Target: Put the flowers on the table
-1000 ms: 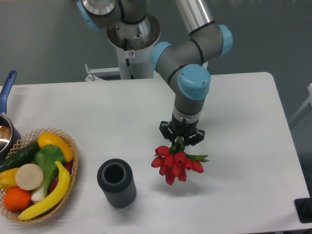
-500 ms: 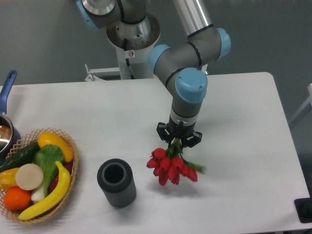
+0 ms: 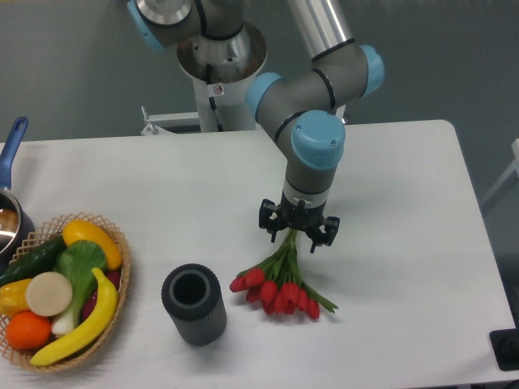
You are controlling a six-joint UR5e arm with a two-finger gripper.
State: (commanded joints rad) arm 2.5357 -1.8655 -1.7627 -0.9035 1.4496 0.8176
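- Red tulips lie flat on the white bench, blooms toward its near edge, apparently released.
- Gripper hovers spread over their stems.

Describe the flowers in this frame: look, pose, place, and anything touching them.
The flowers are a bunch of red tulips with green stems and leaves. They lie on the white table, blooms fanned toward the camera and stems running up toward the gripper. The gripper is open right above the stem ends; whether it touches them cannot be told. A dark ribbed cylinder stands to their left, apart from them.
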